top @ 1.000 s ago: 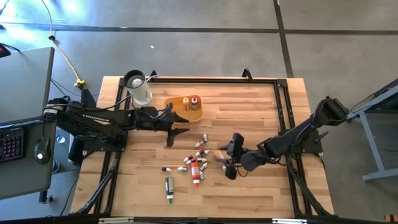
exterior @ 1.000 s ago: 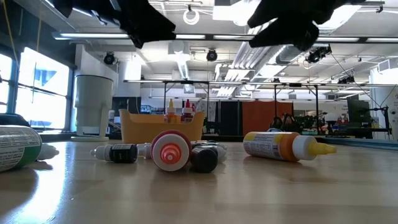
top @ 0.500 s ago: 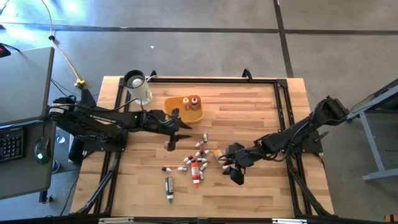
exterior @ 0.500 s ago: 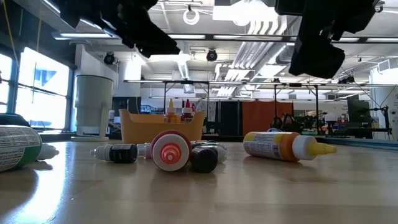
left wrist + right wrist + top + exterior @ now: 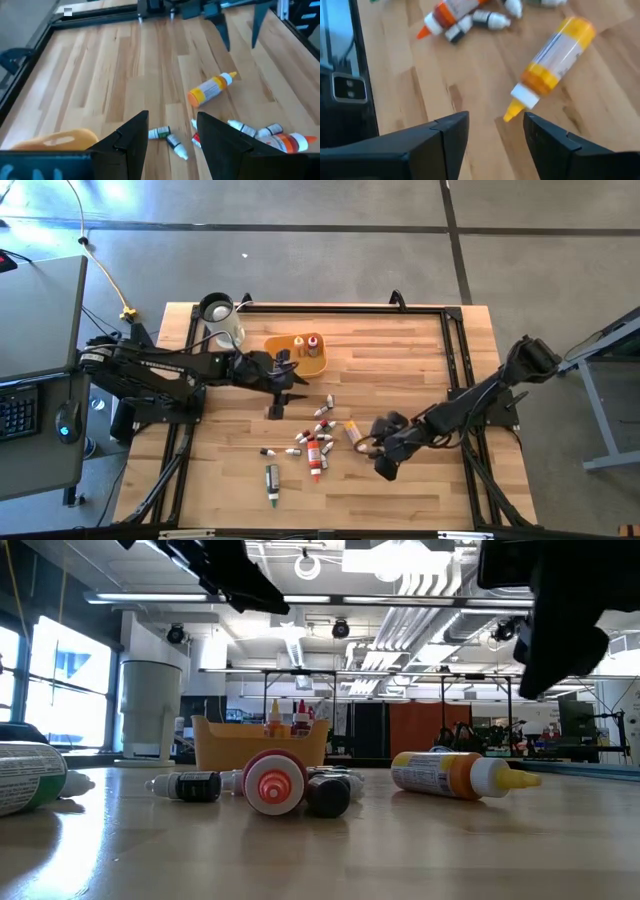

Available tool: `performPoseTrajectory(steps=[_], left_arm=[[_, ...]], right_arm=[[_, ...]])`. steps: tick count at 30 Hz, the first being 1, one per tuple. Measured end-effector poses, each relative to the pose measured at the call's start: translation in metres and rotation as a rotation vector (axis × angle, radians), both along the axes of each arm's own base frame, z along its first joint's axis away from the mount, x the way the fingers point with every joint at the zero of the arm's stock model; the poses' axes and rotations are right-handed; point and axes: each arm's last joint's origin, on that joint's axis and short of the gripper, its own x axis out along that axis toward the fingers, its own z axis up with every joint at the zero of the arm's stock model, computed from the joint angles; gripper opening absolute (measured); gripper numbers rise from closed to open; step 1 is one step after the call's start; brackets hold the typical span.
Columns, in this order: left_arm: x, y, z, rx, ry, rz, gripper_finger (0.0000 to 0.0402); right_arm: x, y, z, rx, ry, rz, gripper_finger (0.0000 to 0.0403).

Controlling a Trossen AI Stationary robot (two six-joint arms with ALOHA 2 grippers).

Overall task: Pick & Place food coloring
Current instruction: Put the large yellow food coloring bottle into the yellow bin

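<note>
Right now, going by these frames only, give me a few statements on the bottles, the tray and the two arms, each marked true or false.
1. The right gripper holds the yellow bottle. False: the bottle lies on the wood ahead of its open fingers, which hold nothing.
2. Two small bottles stand in the yellow-orange tray. True.
3. The left gripper is above the table near the tray, holding nothing. True.
4. The white jug lies tipped on its side among the bottles. False: it stands upright at the table's far left corner.
5. Most of the food coloring is already in the tray. False: most lies loose on the table.
</note>
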Motion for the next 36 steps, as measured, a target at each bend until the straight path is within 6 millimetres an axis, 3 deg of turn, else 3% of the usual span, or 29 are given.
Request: performPoseTrajectory(steps=[11, 17, 25, 36], left_arm=[[0.003, 0.002, 0.007, 0.016, -0.058, 0.058, 0.0166], [0.003, 0.002, 0.007, 0.015, -0.058, 0.056, 0.0166], [0.002, 0.002, 0.006, 0.015, -0.047, 0.055, 0.0165], [0.002, 0.002, 0.006, 0.014, -0.050, 0.054, 0.0165]], right_arm=[[0.008, -0.004, -0.028, -0.160, 0.080, -0.008, 0.0201], [0.017, -0.010, -0.039, -0.139, 0.102, -0.035, 0.0222], [0.026, -0.016, -0.037, -0.070, 0.066, -0.080, 0.0227], [0.030, -0.015, -0.062, -0.026, 0.168, -0.116, 0.0227]])
